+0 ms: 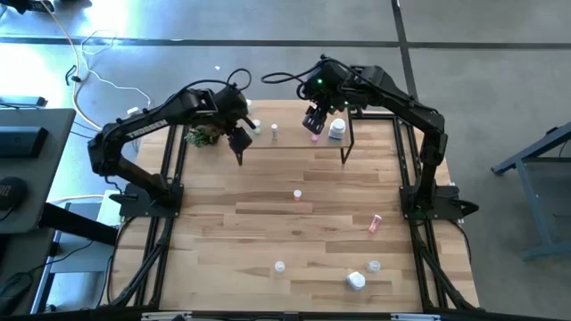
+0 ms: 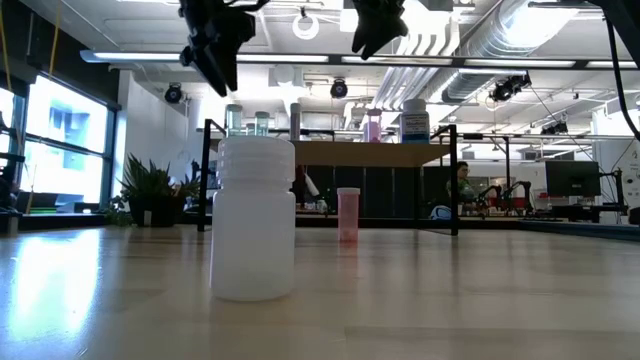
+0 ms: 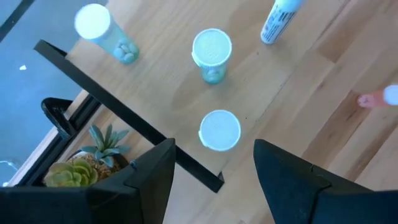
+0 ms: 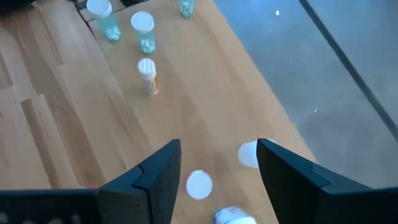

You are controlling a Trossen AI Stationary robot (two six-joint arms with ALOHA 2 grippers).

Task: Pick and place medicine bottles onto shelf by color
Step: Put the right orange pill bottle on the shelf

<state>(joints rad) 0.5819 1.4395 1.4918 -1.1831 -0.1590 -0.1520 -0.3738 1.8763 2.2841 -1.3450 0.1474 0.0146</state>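
My left gripper (image 1: 241, 135) hangs over the left end of the shelf (image 1: 294, 134), at about eleven o'clock on the table (image 1: 268, 214). Its two fingers are spread apart and hold nothing. Just under it, in my left wrist view, stand three small green bottles (image 3: 212, 53) with white caps. A little plant (image 1: 203, 135) sits right beside that end of the shelf, at nine o'clock from my left gripper. The black frame bars (image 1: 169, 178) run down the table edge near it.

In the middle of the shelf stands one thin white bottle (image 1: 274, 131).

My right gripper (image 1: 314, 120) hangs over the right part of the shelf, at about one o'clock on the table. Its fingers are spread too, and empty. A pink bottle (image 1: 314, 138) stands just below it, and a big white bottle (image 1: 336, 130) with a blue label stands just beside it.

More bottles wait down on the table. One small pink one (image 1: 297, 193) is in the middle. A pink one (image 1: 376, 222) lies on its side at four o'clock. Three white ones (image 1: 356, 281) sit near the front edge.
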